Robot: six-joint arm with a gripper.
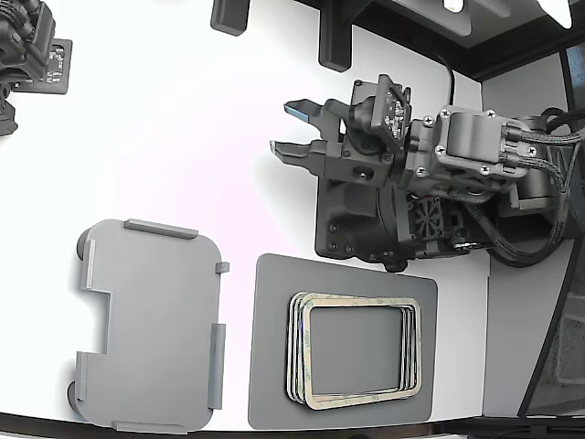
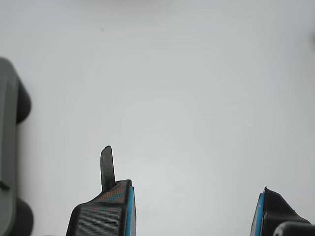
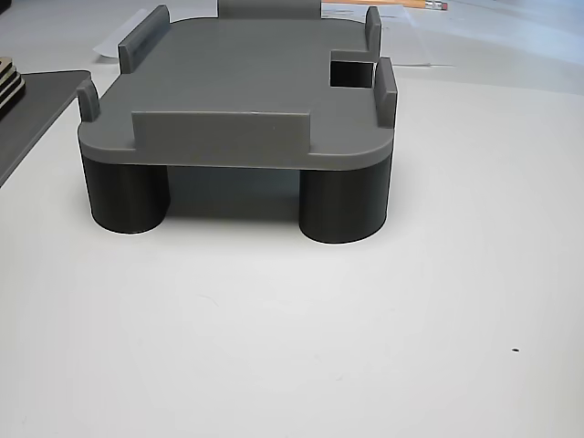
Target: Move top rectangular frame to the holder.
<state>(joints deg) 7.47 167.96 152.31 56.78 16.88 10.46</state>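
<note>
Exterior view: spread, empty claw (image 1: 291, 130) hovers well apart from top rectangular frame (image 1: 361, 303).

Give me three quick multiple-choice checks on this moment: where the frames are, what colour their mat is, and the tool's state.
1. Where is the stack of frames?
A. On the holder
B. On the dark grey mat
C. In the tool

2. What colour is the mat under the frames?
A. Dark grey
B. Blue
C. Green

3. What state is the tool in?
A. Shut on a frame
B. Open, holding nothing
C. Shut, holding nothing

Answers:
1. B, the exterior view shows the stack on the mat, while the holder is bare.
2. A, it is darker than the light grey holder beside it.
3. B, the wrist view shows only white table in the gap between the fingers.
</note>
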